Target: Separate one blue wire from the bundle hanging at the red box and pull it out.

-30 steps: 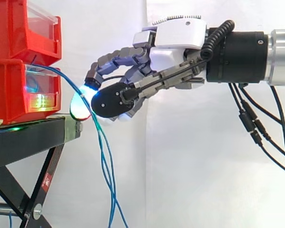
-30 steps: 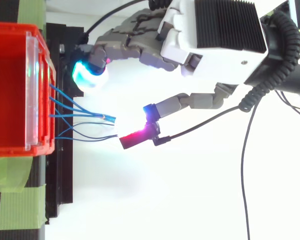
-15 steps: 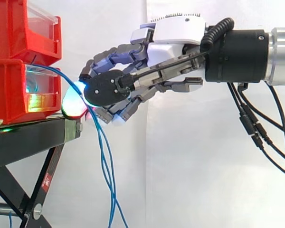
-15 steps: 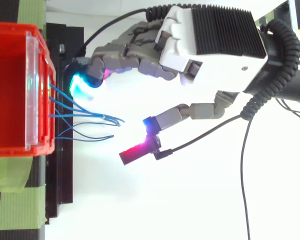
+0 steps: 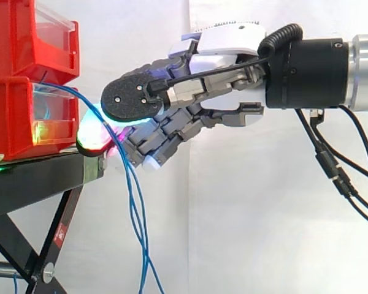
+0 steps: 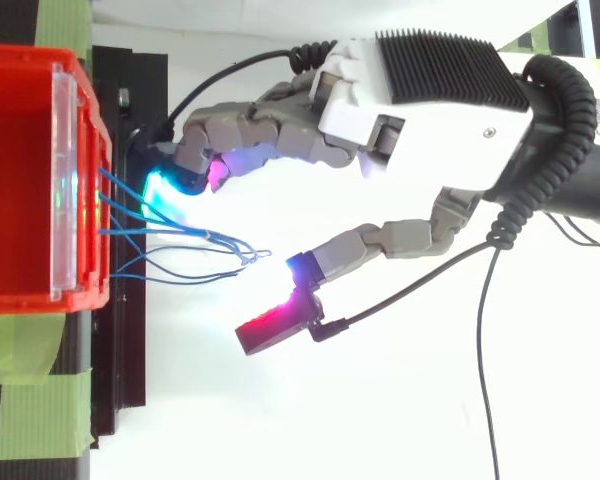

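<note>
Several thin blue wires (image 6: 170,235) come out of the front of the lower red bin (image 5: 15,116) and hang down past the stand's edge (image 5: 135,202). My hand (image 5: 227,46) reaches in from the right at bin height. Its fingers (image 6: 240,125) stretch toward the bin, and their glowing fingertips (image 5: 95,136) rest against the upper wires just in front of the bin. The thumb (image 6: 275,325) stands well apart from the fingers, on the other side of the wire bundle, and touches no wire. Nothing is pinched. The hand is open.
Two red bins are stacked on a black stand (image 5: 37,177), with a clear front panel (image 6: 65,190) on the lower one. Green tape (image 6: 30,350) holds the bin's base. A white curtain hangs behind.
The hand moved closer to the bin and its fingertips dropped onto the wires. The thumb swung away from the fingers. The wires' loose loop shifted slightly away from the bin.
</note>
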Available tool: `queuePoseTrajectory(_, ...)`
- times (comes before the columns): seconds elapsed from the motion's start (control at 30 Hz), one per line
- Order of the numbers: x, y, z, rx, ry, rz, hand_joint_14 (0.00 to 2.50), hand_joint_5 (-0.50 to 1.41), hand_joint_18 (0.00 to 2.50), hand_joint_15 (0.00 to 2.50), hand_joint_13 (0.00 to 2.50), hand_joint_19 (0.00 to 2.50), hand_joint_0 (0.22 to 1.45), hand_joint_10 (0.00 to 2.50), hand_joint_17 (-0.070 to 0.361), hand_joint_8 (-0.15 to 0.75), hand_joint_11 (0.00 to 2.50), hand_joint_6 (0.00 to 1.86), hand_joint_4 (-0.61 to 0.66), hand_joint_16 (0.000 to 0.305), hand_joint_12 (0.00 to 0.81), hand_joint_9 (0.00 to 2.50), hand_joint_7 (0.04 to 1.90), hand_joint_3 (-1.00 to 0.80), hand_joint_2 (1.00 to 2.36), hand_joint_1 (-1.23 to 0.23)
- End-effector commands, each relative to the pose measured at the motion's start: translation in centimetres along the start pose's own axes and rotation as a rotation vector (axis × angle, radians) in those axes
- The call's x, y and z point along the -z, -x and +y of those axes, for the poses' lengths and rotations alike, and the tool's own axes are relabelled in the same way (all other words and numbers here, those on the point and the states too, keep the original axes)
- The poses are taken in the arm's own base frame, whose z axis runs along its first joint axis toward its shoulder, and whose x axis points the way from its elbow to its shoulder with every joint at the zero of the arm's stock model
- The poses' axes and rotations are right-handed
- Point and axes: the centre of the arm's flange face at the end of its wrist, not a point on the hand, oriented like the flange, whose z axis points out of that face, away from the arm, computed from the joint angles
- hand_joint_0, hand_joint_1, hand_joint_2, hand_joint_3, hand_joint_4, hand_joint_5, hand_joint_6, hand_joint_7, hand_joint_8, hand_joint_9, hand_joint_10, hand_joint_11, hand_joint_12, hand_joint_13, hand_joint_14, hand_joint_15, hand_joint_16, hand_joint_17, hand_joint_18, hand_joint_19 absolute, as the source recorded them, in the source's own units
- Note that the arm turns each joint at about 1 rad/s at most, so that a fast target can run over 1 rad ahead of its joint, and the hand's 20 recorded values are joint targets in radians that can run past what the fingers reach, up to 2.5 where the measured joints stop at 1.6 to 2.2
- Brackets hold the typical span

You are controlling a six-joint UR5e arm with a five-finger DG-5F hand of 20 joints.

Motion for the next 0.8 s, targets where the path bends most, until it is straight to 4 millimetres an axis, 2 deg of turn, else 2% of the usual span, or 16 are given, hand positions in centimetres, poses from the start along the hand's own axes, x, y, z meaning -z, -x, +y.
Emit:
queuePoseTrajectory(0.0, 0.07, -0.12, 0.02, 0.002, -0.004, 0.005, 0.01, -0.11, 0.68, 0.34, 0.68, 0.41, 0.52, 0.01, 0.123, 0.35, 0.4, 0.5, 0.25, 0.055, 0.444, 0.77, 1.14, -0.5, 1.0, -0.72)
queuePoseTrajectory(0.5, 0.05, -0.12, 0.05, -0.002, -0.002, 0.005, 0.01, -0.1, 0.71, 0.34, 0.7, 0.42, 0.52, 0.01, 0.122, 0.357, 0.43, 0.5, 0.24, 0.054, 0.445, 0.81, 1.2, -0.5, 1.0, -0.7)
queuePoseTrajectory(0.77, -0.19, 0.33, -0.07, -0.068, -0.023, -0.05, 0.01, -0.1, 0.71, 0.36, 0.71, 0.42, 0.52, 0.01, 0.122, 0.359, 0.43, 0.5, 0.25, 0.054, 0.445, 0.81, 1.19, -0.5, 1.0, -0.7)
